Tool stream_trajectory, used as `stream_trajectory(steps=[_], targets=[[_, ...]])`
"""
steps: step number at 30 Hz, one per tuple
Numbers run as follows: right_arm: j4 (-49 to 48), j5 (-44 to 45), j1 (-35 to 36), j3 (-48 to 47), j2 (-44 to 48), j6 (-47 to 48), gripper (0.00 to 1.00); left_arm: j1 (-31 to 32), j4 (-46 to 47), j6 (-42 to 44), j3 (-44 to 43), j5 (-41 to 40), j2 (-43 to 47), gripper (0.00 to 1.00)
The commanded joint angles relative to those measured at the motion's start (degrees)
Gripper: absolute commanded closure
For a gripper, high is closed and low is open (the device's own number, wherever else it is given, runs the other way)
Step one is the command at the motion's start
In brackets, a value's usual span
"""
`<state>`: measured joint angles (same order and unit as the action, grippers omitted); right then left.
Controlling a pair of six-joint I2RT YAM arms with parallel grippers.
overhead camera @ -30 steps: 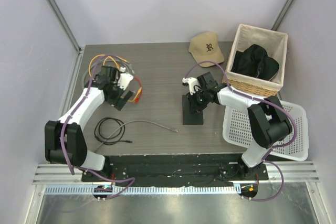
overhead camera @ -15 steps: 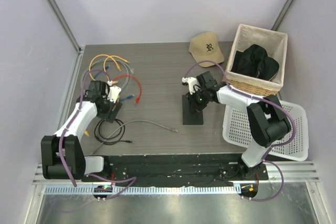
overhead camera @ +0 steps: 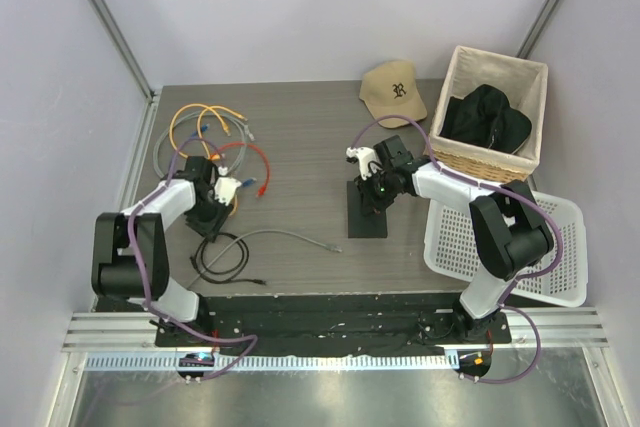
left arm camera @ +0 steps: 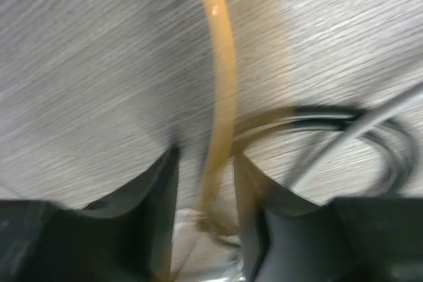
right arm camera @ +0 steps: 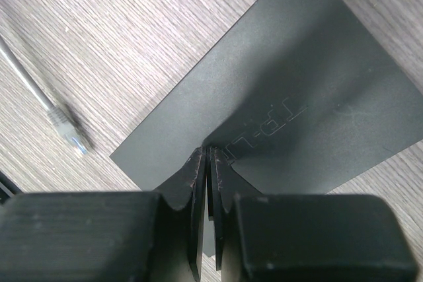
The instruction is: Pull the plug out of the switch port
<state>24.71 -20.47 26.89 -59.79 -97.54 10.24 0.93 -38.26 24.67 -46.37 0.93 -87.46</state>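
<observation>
At the left cable pile: left hand (left arm camera: pixel 203 183) is hanging low over the loose leads, having swung in from farther out a second ago.
Left hand state: jaws are narrowing from wide and sitting astride an orange cable (left arm camera: pixel 223 77), not yet clamping it.
On the switch: right hand (right arm camera: pixel 208 163) is staying put, fingers pinched together, tips pressing on the switch (right arm camera: pixel 297 90).
Switch place: lying flat in the middle of the bench (overhead camera: pixel 300 137), unmoved.
Grey plug (right arm camera: pixel 69 131): lying free on the bench, near the switch but apart from it.
Meaning: the plug is looking already out. The port itself is not showing.
</observation>
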Motion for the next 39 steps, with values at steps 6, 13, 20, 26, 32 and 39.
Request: stream_trajectory(steps=[6,13,20,26,32,39], targets=[[0.78,5.26,0.35,2.49,-3.36,1.62,0.87,-2.51,-1.36,5.22,-11.18,12.32,-13.53,1.0],[0.52,5.53,0.35,2.57,-3.45,2.24,0.87,-2.6,-1.12,2.76,-25.59,16.83,-4.47,1.0],[0.52,5.88,0.35,-0.41,-5.03,2.5,0.87,-4.44,-4.8,3.72,-49.39,12.17,-15.01,1.0],[0.25,6.58,0.35,0.02,-4.33,3.64,0.87,-4.62,-11.65,3.64,-54.27,19.97,-18.8,0.89],[0.25,6.76,0.35,2.57,-2.57,3.82,0.87,-4.09,-14.56,0.73,-47.44,24.02,-12.66,0.33],[0.16,5.88,0.35,2.93,-3.71,3.12,0.86,1.25,-15.09,5.73,-30.03,28.17,1.67,0.24]])
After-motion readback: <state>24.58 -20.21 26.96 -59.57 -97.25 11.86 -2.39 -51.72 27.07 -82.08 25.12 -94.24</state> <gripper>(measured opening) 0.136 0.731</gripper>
